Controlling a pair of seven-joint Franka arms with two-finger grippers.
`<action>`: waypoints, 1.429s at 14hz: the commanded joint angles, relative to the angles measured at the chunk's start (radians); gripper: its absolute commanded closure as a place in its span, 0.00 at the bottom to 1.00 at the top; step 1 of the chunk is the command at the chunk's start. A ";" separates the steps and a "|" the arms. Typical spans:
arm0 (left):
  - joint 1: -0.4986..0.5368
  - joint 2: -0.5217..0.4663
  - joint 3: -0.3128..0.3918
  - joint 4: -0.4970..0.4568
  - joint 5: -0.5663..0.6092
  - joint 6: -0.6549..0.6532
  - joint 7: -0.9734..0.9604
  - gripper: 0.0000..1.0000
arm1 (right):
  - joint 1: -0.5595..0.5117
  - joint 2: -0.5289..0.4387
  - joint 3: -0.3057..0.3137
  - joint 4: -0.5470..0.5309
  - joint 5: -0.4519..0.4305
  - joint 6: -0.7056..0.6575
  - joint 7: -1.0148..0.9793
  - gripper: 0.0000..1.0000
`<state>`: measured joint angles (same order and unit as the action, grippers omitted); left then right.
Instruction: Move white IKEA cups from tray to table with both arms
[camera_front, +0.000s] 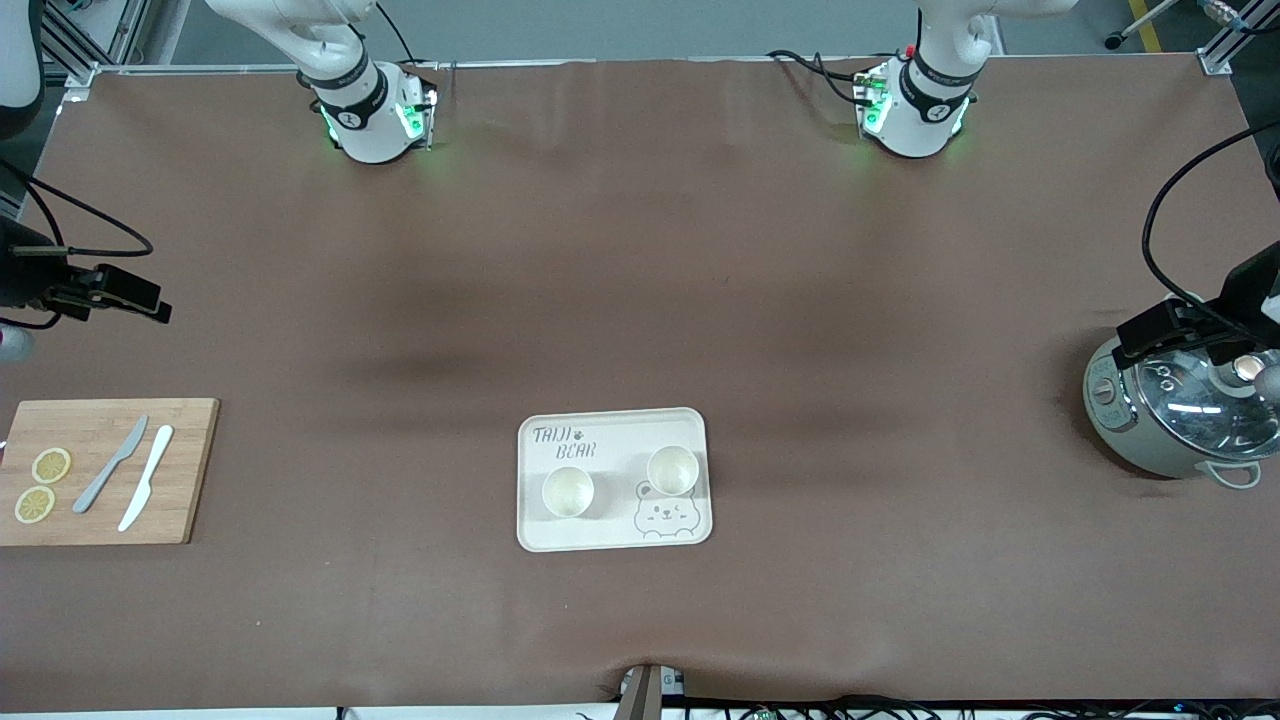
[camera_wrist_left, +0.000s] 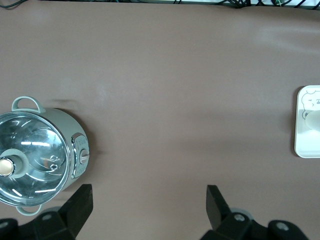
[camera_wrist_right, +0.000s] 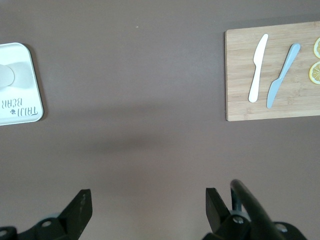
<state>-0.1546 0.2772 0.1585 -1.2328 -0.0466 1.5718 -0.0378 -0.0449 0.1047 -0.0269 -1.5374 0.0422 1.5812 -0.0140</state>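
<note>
The cream tray (camera_front: 612, 425) carries two words in grey lettering at one corner, with a small paw mark beside the first. Nothing is clearly legible.

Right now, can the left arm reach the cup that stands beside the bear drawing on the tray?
Probably yes: the cup stands uncovered on the tray, and the open left gripper has only bare table between.
</note>
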 joint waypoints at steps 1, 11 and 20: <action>0.006 -0.010 -0.011 0.001 0.011 -0.010 0.009 0.00 | -0.001 -0.002 0.005 -0.001 -0.013 0.003 -0.004 0.00; 0.000 0.042 -0.010 -0.017 0.007 0.023 -0.004 0.00 | 0.010 0.000 0.005 -0.003 -0.011 0.003 0.008 0.00; -0.029 0.171 -0.016 -0.017 -0.038 0.094 -0.046 0.00 | 0.083 0.044 0.008 0.031 0.047 0.063 0.050 0.00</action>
<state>-0.1759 0.4305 0.1438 -1.2542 -0.0723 1.6423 -0.0560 -0.0034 0.1149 -0.0186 -1.5361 0.0774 1.6253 -0.0061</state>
